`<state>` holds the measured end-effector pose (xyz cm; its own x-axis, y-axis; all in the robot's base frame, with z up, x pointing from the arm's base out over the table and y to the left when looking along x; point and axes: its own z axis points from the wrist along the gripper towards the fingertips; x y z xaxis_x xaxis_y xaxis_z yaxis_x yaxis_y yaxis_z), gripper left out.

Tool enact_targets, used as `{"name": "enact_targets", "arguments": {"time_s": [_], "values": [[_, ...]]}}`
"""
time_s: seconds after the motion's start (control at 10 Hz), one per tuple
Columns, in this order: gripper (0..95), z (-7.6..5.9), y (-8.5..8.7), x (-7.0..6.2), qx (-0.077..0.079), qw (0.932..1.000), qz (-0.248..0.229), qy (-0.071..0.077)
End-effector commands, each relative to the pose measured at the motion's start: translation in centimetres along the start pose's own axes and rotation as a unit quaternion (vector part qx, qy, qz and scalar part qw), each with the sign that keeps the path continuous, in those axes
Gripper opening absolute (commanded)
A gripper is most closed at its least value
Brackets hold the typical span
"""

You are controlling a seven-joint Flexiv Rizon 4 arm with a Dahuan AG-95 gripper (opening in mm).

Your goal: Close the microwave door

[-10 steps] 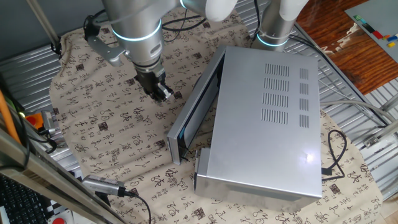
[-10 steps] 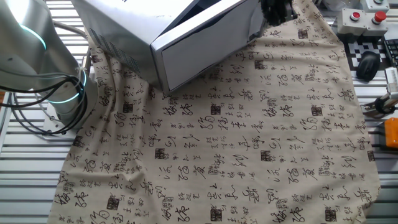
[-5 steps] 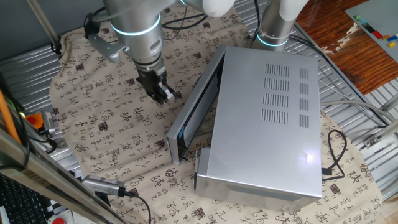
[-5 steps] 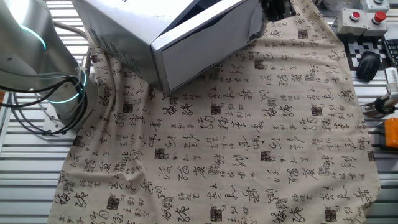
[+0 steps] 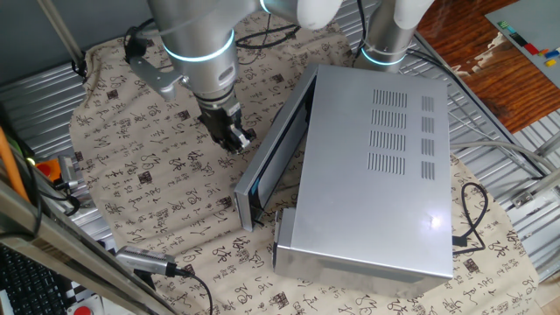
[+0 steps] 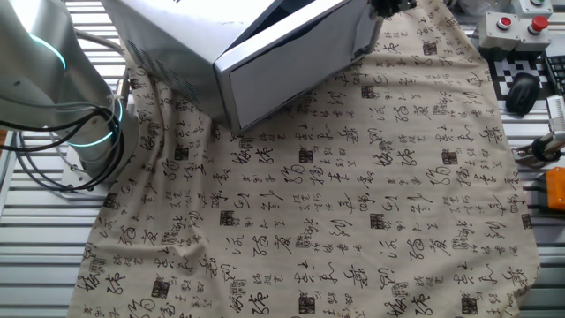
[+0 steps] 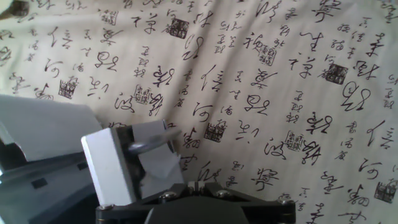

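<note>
The silver-grey microwave (image 5: 376, 166) lies on the patterned cloth, and its vent slots face up. It also shows in the other fixed view (image 6: 168, 35). The microwave door (image 5: 276, 144) stands ajar at a narrow angle, with a dark gap behind it; its pale face shows in the other fixed view (image 6: 296, 66). My gripper (image 5: 234, 138) is shut and empty, just left of the door's outer face, well above the cloth. In the other fixed view the gripper (image 6: 388, 4) sits at the door's far end. In the hand view the gripper (image 7: 194, 185) points at the cloth, and the door's grey end (image 7: 112, 165) is close on the left.
The beige cloth (image 6: 353, 221) covers the table. A second arm's base (image 5: 385, 39) stands behind the microwave, and it also shows in the other fixed view (image 6: 84, 132). A black power cord (image 5: 472, 219) trails at the right. Red buttons (image 6: 516, 22) and a mouse (image 6: 523, 91) lie off the cloth.
My gripper has moved to the right, closer to the door's outer face. The door's angle looks unchanged.
</note>
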<state>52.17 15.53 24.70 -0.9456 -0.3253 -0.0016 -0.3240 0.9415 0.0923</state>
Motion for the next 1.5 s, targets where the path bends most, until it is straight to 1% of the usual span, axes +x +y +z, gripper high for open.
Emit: {"name": "enact_targets", "arguments": {"time_s": [0.1,0.5,1.0,1.2,1.3,1.5], "values": [[0.0,0.2,0.7,0.1,0.0,1.0,0.003,0.002],[0.0,0.6,2.1,0.4,0.002,0.9999,0.012,0.004],[0.0,0.8,3.2,1.2,0.002,0.9998,0.02,0.005],[0.0,0.9,3.9,1.3,0.002,0.9996,0.029,0.005],[0.0,0.9,3.9,1.3,0.002,0.9996,0.029,0.005],[0.0,1.2,5.1,1.2,0.002,0.9991,0.041,0.005]]}}
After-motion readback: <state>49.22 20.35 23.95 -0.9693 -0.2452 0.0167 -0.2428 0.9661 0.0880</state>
